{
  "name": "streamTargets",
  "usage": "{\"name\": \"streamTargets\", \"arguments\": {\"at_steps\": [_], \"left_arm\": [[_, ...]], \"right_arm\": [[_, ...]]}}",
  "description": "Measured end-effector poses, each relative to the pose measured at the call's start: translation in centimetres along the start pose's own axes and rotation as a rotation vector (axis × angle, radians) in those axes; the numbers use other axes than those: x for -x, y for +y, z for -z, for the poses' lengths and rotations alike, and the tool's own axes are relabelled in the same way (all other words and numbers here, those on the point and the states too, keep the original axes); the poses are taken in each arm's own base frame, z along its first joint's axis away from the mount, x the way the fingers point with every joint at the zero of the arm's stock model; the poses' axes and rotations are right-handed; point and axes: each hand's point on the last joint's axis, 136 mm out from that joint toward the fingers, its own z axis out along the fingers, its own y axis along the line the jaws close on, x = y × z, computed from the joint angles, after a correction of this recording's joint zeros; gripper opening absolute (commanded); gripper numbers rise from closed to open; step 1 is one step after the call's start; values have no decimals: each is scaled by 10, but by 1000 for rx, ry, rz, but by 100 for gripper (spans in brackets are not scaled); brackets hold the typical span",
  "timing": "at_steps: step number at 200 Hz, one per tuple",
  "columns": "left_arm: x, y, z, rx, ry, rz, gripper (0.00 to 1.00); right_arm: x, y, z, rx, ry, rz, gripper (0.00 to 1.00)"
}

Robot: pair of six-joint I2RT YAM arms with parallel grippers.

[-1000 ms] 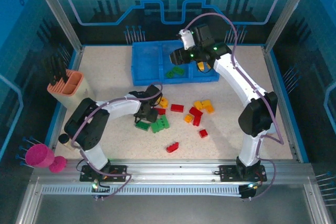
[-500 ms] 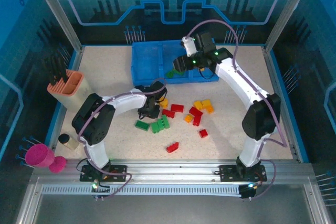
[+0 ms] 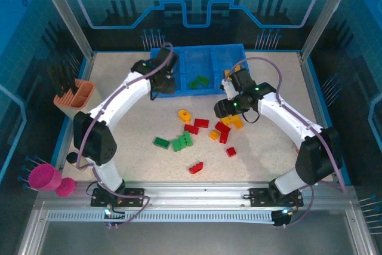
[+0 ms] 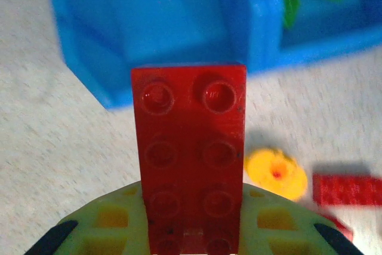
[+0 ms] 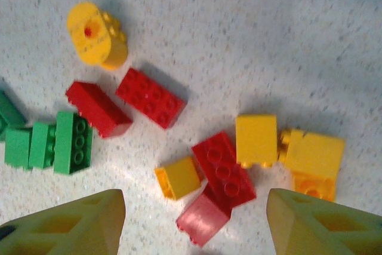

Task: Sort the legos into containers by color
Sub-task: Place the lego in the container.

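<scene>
Left pincer clenches a red brick; we judge it light, rigid, slick, best pinched across its long sides, tray ahead.

A tray is set at the far side of the table, two bricks laid in its middle compartment. Loose bricks are scattered before it, a round piece nearest. At the tray's near left corner one brick is held by the left gripper. A tool holder is placed far left.
</scene>
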Motion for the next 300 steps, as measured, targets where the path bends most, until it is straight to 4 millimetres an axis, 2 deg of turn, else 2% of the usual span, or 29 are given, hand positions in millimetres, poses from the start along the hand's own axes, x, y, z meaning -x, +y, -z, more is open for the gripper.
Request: {"name": "streamTargets", "arguments": {"at_steps": [13, 28, 64, 91, 115, 162, 192, 240, 274, 300], "left_arm": [[23, 14, -8, 19, -25, 44, 15], [42, 28, -27, 46, -28, 77, 15], [68, 37, -94, 81, 15, 87, 15], [71, 39, -136, 94, 50, 92, 15], [64, 41, -154, 100, 88, 96, 17], [62, 41, -157, 97, 96, 101, 27], [62, 36, -157, 67, 101, 104, 39], [62, 33, -156, 43, 93, 105, 50], [71, 33, -144, 35, 59, 108, 53], [81, 32, -127, 16, 19, 114, 53]], "right_arm": [[-13, 4, 2, 0, 18, -2, 65], [-29, 7, 5, -5, 31, -5, 65], [-78, -1, 14, -54, 97, -54, 66], [-102, -13, 22, -112, 122, -97, 67], [-109, -20, 29, -147, 118, -125, 69], [-101, -53, 25, -219, 156, -201, 70], [-87, -60, 11, -233, 188, -149, 70], [-64, -72, -15, -238, 208, -116, 71], [-60, -78, -35, -238, 244, -86, 70], [-62, -84, -46, -238, 278, -67, 70]]}}
